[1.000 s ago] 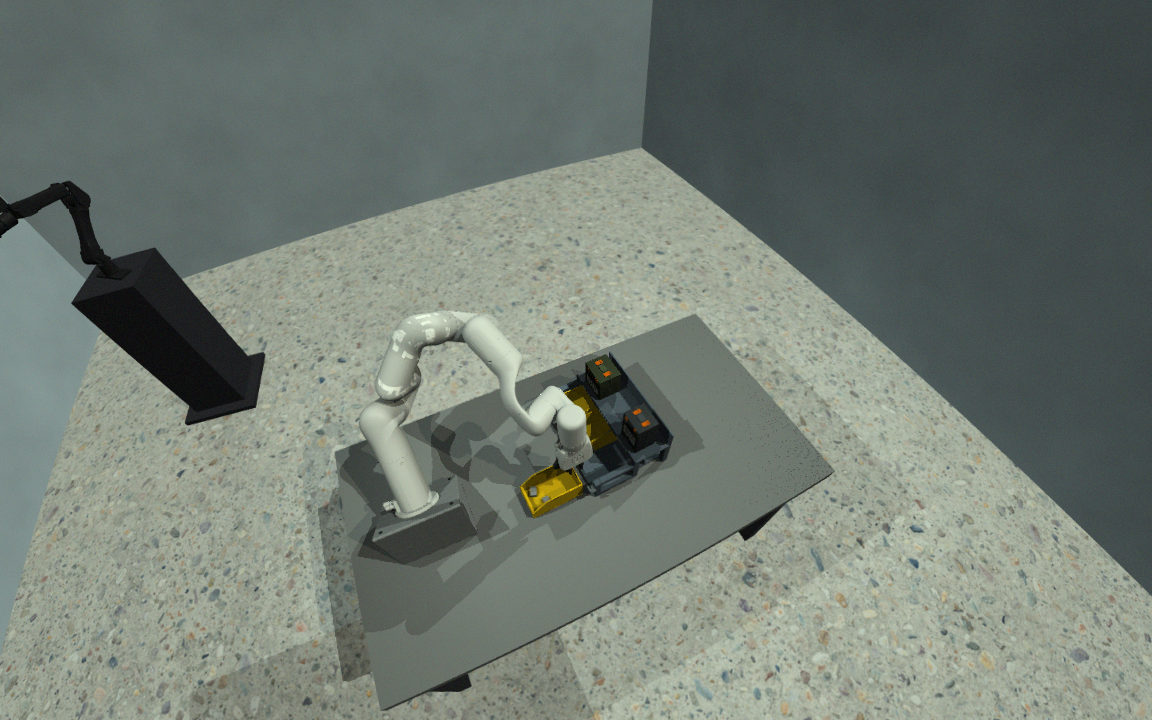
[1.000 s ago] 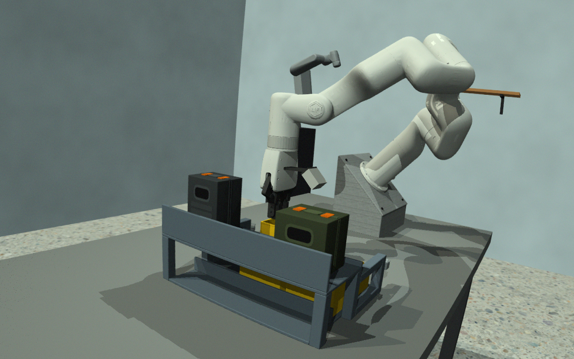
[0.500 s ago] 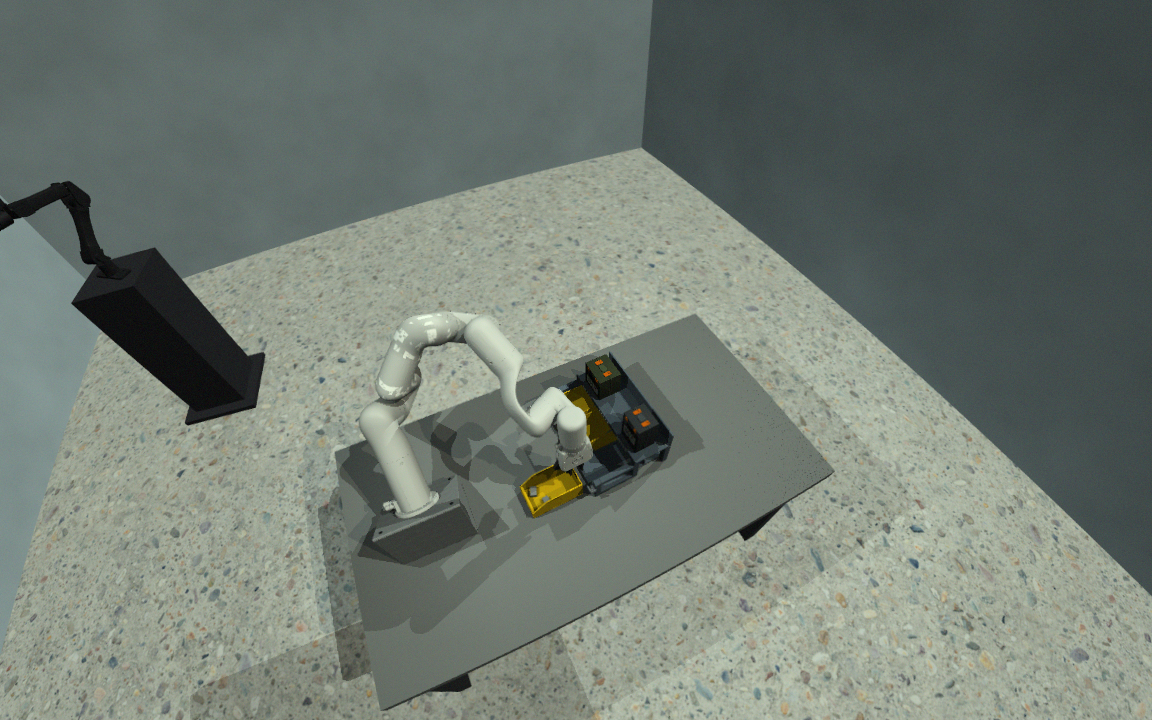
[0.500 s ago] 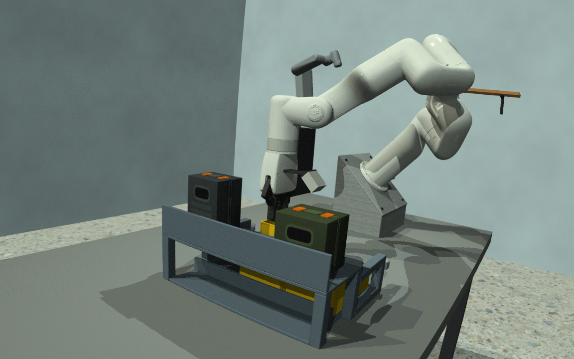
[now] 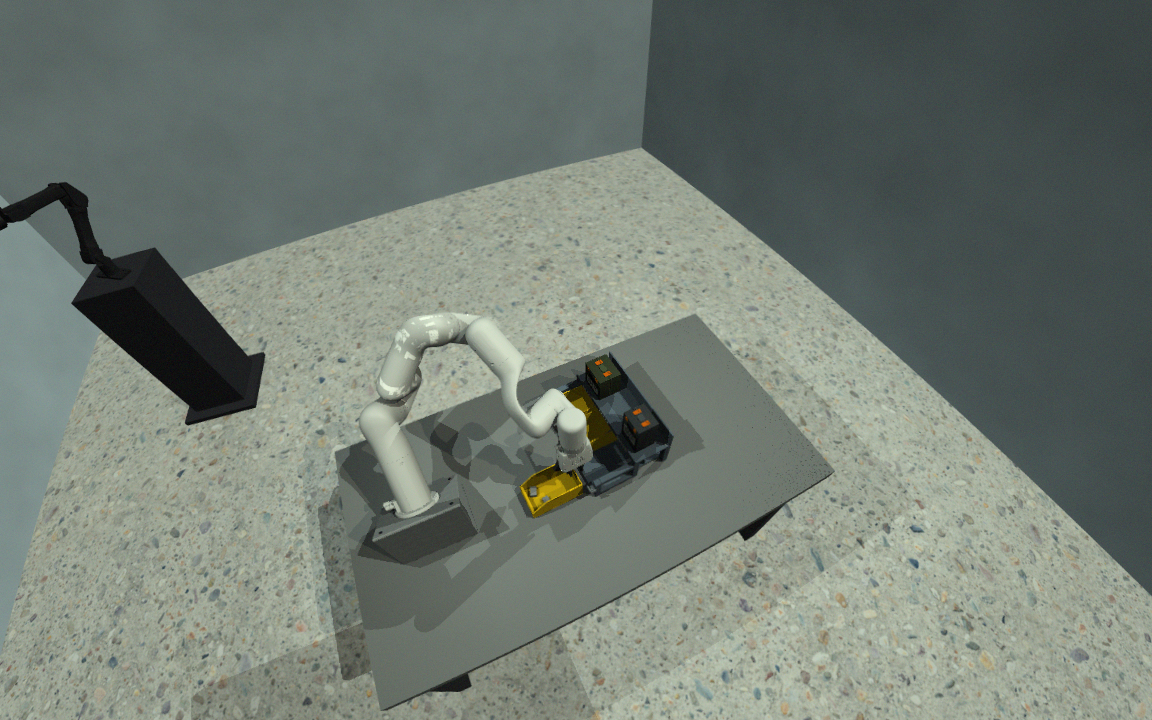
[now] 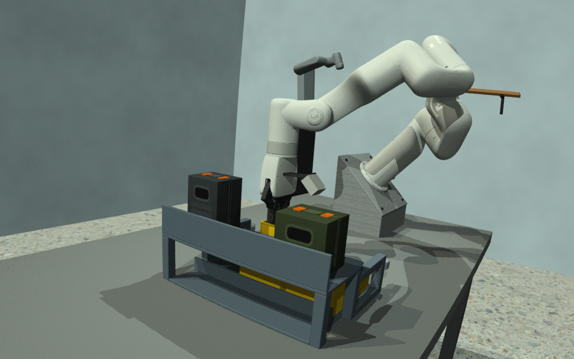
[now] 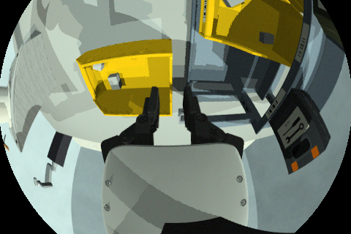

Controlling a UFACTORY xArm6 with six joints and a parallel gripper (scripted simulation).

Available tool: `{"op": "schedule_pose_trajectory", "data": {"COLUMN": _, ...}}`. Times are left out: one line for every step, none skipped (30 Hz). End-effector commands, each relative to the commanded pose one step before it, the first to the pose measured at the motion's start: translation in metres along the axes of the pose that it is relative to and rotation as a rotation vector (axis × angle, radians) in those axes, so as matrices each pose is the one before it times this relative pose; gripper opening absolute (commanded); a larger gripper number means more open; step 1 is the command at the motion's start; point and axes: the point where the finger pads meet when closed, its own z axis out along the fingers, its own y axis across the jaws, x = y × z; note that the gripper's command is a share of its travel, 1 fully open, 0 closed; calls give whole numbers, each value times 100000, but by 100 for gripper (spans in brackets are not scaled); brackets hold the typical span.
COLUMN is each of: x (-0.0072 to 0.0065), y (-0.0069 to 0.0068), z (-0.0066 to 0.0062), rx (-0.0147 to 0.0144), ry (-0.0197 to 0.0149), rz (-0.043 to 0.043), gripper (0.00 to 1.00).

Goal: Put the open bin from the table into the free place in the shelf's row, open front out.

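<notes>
Light: you get even, moderately bright light from above | Shadows: hard-edged, overlapping patches fall across the table [image 5: 652, 537] beside the arm [image 5: 437, 358] and the shelf [image 6: 244, 250] | Glare: none | Focus: sharp in every view | Distortion: your wrist view bends strongly toward its round black border

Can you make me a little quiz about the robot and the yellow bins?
1. True or false: the gripper is holding the yellow bin on the table.
2. How many yellow bins sit in the shelf? A one, B two, C four.
3. Fill in: the dark green box has ___ marks on top.
Key: 1 false; 2 B; 3 orange.
</notes>
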Motion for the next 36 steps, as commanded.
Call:
{"op": "schedule_pose_trajectory", "data": {"x": -23, "y": 105, "z": 571, "rx": -241, "ry": -105, "rz": -68, "gripper": 33}}
{"op": "schedule_pose_trajectory", "data": {"x": 0, "y": 0, "z": 200, "rx": 4, "ry": 3, "rz": 2, "gripper": 33}}
{"op": "schedule_pose_trajectory", "data": {"x": 0, "y": 0, "z": 0, "rx": 0, "ry": 0, "rz": 0, "gripper": 33}}
{"op": "schedule_pose_trajectory", "data": {"x": 0, "y": 0, "z": 0, "rx": 0, "ry": 0, "rz": 0, "gripper": 33}}
{"op": "schedule_pose_trajectory", "data": {"x": 0, "y": 0, "z": 0, "rx": 0, "ry": 0, "rz": 0, "gripper": 33}}
{"op": "schedule_pose_trajectory", "data": {"x": 0, "y": 0, "z": 0, "rx": 0, "ry": 0, "rz": 0, "gripper": 33}}
{"op": "schedule_pose_trajectory", "data": {"x": 0, "y": 0, "z": 0, "rx": 0, "ry": 0, "rz": 0, "gripper": 33}}
{"op": "schedule_pose_trajectory", "data": {"x": 0, "y": 0, "z": 0, "rx": 0, "ry": 0, "rz": 0, "gripper": 33}}
{"op": "schedule_pose_trajectory", "data": {"x": 0, "y": 0, "z": 0, "rx": 0, "ry": 0, "rz": 0, "gripper": 33}}
{"op": "schedule_pose_trajectory", "data": {"x": 0, "y": 0, "z": 0, "rx": 0, "ry": 0, "rz": 0, "gripper": 33}}
{"op": "schedule_pose_trajectory", "data": {"x": 0, "y": 0, "z": 0, "rx": 0, "ry": 0, "rz": 0, "gripper": 33}}
{"op": "schedule_pose_trajectory", "data": {"x": 0, "y": 0, "z": 0, "rx": 0, "ry": 0, "rz": 0, "gripper": 33}}
{"op": "schedule_pose_trajectory", "data": {"x": 0, "y": 0, "z": 0, "rx": 0, "ry": 0, "rz": 0, "gripper": 33}}
{"op": "schedule_pose_trajectory", "data": {"x": 0, "y": 0, "z": 0, "rx": 0, "ry": 0, "rz": 0, "gripper": 33}}
{"op": "schedule_pose_trajectory", "data": {"x": 0, "y": 7, "z": 183, "rx": -15, "ry": -7, "rz": -8, "gripper": 33}}
{"op": "schedule_pose_trajectory", "data": {"x": 0, "y": -2, "z": 200, "rx": 4, "ry": 3, "rz": 2, "gripper": 33}}
{"op": "schedule_pose_trajectory", "data": {"x": 0, "y": -2, "z": 200, "rx": 4, "ry": 3, "rz": 2, "gripper": 33}}
{"op": "schedule_pose_trajectory", "data": {"x": 0, "y": -2, "z": 200, "rx": 4, "ry": 3, "rz": 2, "gripper": 33}}
{"op": "schedule_pose_trajectory", "data": {"x": 0, "y": -2, "z": 200, "rx": 4, "ry": 3, "rz": 2, "gripper": 33}}
{"op": "schedule_pose_trajectory", "data": {"x": 0, "y": 0, "z": 0, "rx": 0, "ry": 0, "rz": 0, "gripper": 33}}
{"op": "schedule_pose_trajectory", "data": {"x": 0, "y": 0, "z": 0, "rx": 0, "ry": 0, "rz": 0, "gripper": 33}}
{"op": "schedule_pose_trajectory", "data": {"x": 0, "y": 0, "z": 0, "rx": 0, "ry": 0, "rz": 0, "gripper": 33}}
{"op": "schedule_pose_trajectory", "data": {"x": 0, "y": 0, "z": 0, "rx": 0, "ry": 0, "rz": 0, "gripper": 33}}
{"op": "schedule_pose_trajectory", "data": {"x": 0, "y": 0, "z": 0, "rx": 0, "ry": 0, "rz": 0, "gripper": 33}}
{"op": "schedule_pose_trajectory", "data": {"x": 0, "y": 0, "z": 0, "rx": 0, "ry": 0, "rz": 0, "gripper": 33}}
{"op": "schedule_pose_trajectory", "data": {"x": 0, "y": 0, "z": 0, "rx": 0, "ry": 0, "rz": 0, "gripper": 33}}
{"op": "schedule_pose_trajectory", "data": {"x": 0, "y": 0, "z": 0, "rx": 0, "ry": 0, "rz": 0, "gripper": 33}}
{"op": "schedule_pose_trajectory", "data": {"x": 0, "y": 0, "z": 0, "rx": 0, "ry": 0, "rz": 0, "gripper": 33}}
{"op": "schedule_pose_trajectory", "data": {"x": 0, "y": 0, "z": 0, "rx": 0, "ry": 0, "rz": 0, "gripper": 33}}
{"op": "schedule_pose_trajectory", "data": {"x": 0, "y": 0, "z": 0, "rx": 0, "ry": 0, "rz": 0, "gripper": 33}}
{"op": "schedule_pose_trajectory", "data": {"x": 0, "y": 0, "z": 0, "rx": 0, "ry": 0, "rz": 0, "gripper": 33}}
{"op": "schedule_pose_trajectory", "data": {"x": 0, "y": 6, "z": 183, "rx": -15, "ry": -6, "rz": -8, "gripper": 33}}
{"op": "schedule_pose_trajectory", "data": {"x": 0, "y": -4, "z": 200, "rx": 4, "ry": 3, "rz": 2, "gripper": 33}}
{"op": "schedule_pose_trajectory", "data": {"x": 0, "y": -3, "z": 200, "rx": 4, "ry": 3, "rz": 2, "gripper": 33}}
{"op": "schedule_pose_trajectory", "data": {"x": 0, "y": -3, "z": 200, "rx": 4, "ry": 3, "rz": 2, "gripper": 33}}
{"op": "schedule_pose_trajectory", "data": {"x": 0, "y": -3, "z": 200, "rx": 4, "ry": 3, "rz": 2, "gripper": 33}}
